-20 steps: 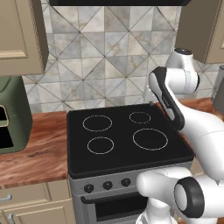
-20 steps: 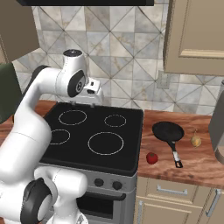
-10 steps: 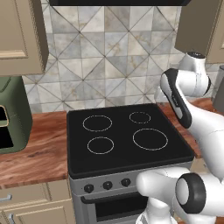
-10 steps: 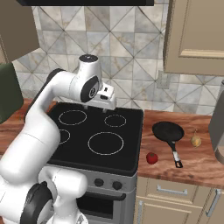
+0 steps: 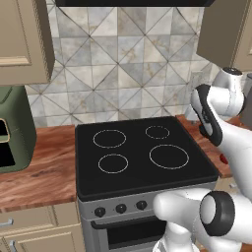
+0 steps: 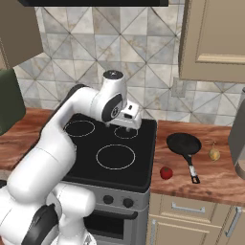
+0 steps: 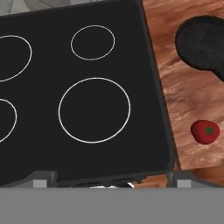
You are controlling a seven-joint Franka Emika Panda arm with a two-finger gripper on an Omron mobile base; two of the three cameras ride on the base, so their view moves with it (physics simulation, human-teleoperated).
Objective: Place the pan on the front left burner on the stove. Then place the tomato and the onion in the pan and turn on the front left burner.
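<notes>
The black pan (image 6: 183, 143) lies on the wooden counter right of the stove (image 6: 143, 167), its handle toward the front. In front of it sits the red tomato (image 6: 166, 172), and the tan onion (image 6: 214, 154) is at its right. My gripper (image 6: 127, 124) hangs open over the stove's back right ring, holding nothing. The hand view looks down on the stove (image 7: 43, 144), the pan (image 7: 203, 43) and the tomato (image 7: 205, 131), with the fingertips (image 7: 43, 177) set wide apart. The front left burner (image 5: 112, 163) is bare; it is cut by the edge in the hand view (image 7: 4, 120).
A green appliance (image 5: 12, 128) stands on the counter left of the stove. A grey appliance (image 6: 239, 139) stands at the far right, close to the onion. Black knobs (image 5: 120, 208) line the stove's front. Wall cabinets hang above both counters.
The arm has swung to the right across the stove, from over the back left ring to over the back right ring, nearer the pan. The jaws stayed open.
</notes>
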